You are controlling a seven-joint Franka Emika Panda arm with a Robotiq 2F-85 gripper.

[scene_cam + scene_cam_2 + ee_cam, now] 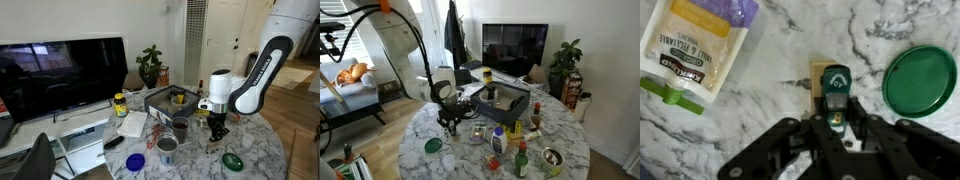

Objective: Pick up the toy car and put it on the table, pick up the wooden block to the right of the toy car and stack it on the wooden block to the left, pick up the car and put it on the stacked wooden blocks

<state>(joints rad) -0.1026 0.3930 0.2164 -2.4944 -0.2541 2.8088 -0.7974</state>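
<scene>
In the wrist view the toy car (836, 88) is seen pinched between the fingers of the gripper (837, 118), its long axis running straight away from the wrist, in line with the gap between the fingers. The stacked wooden blocks (818, 72) are found directly beneath the car's far end, offset slightly toward the food packet (695, 48). Whether the car is already seated on them cannot be told. A short, straight descent is judged sufficient, since car and blocks are nearly aligned above the tabletop (760, 110).
</scene>
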